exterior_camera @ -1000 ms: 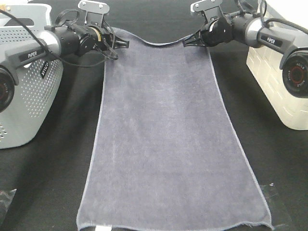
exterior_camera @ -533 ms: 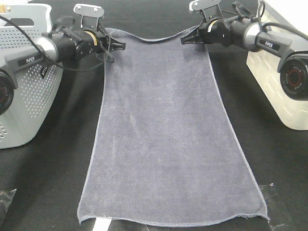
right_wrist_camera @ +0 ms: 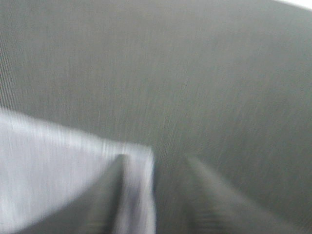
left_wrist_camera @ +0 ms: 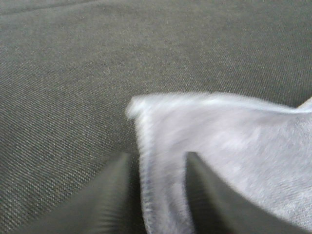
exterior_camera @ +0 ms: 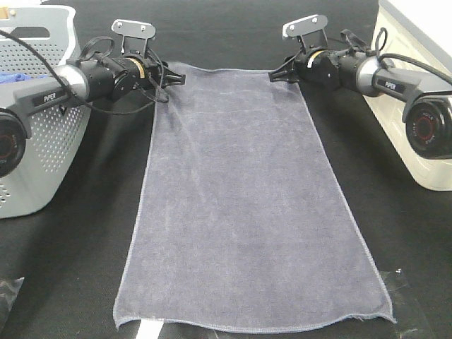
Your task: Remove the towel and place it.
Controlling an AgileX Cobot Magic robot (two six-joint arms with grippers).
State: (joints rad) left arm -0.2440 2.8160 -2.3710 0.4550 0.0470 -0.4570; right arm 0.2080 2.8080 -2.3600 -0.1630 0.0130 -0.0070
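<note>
The greyish-purple towel (exterior_camera: 240, 205) lies spread flat and lengthwise on the black table, its far edge between the two arms. My left gripper (exterior_camera: 176, 76) is at the far left corner. In the left wrist view the towel corner (left_wrist_camera: 234, 146) lies between the parted fingers of that gripper (left_wrist_camera: 158, 156). My right gripper (exterior_camera: 274, 74) is at the far right corner. In the blurred right wrist view its fingers are apart (right_wrist_camera: 156, 158), and the towel corner (right_wrist_camera: 58, 165) lies by one finger. Both grippers are open.
A grey perforated basket (exterior_camera: 35, 141) stands at the left with a bright blue cloth (exterior_camera: 14, 76) inside. A white bin (exterior_camera: 402, 127) stands at the right. A strip of white tape (exterior_camera: 147, 330) shows at the towel's near edge.
Both grippers came down and slightly toward the front. The towel's far edge, held up and sagging before, now lies flat on the table, and the fingers have parted.
</note>
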